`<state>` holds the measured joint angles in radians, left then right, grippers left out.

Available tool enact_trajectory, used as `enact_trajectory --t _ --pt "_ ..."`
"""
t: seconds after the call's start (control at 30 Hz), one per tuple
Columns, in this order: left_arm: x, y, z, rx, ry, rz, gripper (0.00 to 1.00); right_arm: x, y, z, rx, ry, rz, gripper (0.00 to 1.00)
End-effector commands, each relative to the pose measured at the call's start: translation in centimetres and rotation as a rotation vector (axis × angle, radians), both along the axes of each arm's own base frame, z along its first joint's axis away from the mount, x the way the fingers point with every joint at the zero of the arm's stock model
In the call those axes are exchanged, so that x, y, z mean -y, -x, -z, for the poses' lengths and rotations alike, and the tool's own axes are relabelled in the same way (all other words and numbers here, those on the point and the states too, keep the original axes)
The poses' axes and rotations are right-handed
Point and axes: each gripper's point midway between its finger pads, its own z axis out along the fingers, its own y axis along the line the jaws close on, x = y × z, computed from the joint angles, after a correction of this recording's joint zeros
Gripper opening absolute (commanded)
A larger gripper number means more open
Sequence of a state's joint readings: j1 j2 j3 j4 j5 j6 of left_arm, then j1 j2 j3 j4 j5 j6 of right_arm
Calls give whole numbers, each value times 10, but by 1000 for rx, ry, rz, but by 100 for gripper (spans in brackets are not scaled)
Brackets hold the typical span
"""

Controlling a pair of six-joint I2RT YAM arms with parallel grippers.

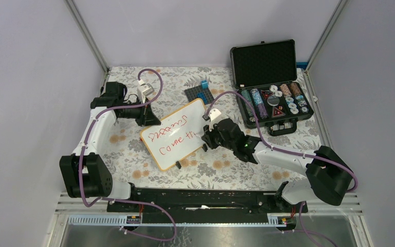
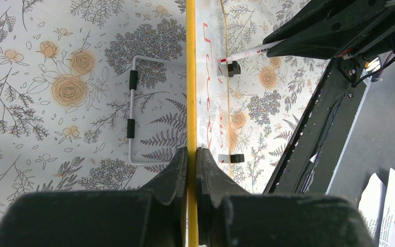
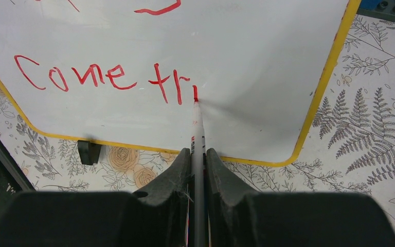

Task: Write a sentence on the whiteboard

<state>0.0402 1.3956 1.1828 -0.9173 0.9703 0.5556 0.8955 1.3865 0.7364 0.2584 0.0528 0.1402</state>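
The whiteboard, white with a yellow frame and black clip feet, stands tilted on the floral table. Red handwriting, the sentence, reads "Come tr" under a scribbled upper line. My right gripper is shut on a white marker. The marker's red tip touches the board just right of the "tr". My left gripper is shut on the board's yellow edge, at the far left side. From the left wrist, the marker meets the board face edge-on.
An open black case with poker chips sits at the back right. A dark grey baseplate carrying a blue brick lies behind the board. A white wire stand lies on the cloth behind the board. Enclosure walls close in on three sides.
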Motion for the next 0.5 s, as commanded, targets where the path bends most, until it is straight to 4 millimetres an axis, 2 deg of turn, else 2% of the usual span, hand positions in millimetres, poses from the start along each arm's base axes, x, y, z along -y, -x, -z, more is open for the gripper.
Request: enact_trajectory --t 0.0,0.3,0.47 --pt "3 3 7 7 -23 27 0 7 -8 -9 26 -17 42 0" --pt "2 3 6 8 -23 25 0 19 -16 -17 61 17 97 0" --pt "3 3 6 7 -21 26 0 17 -19 -20 66 12 98 0"
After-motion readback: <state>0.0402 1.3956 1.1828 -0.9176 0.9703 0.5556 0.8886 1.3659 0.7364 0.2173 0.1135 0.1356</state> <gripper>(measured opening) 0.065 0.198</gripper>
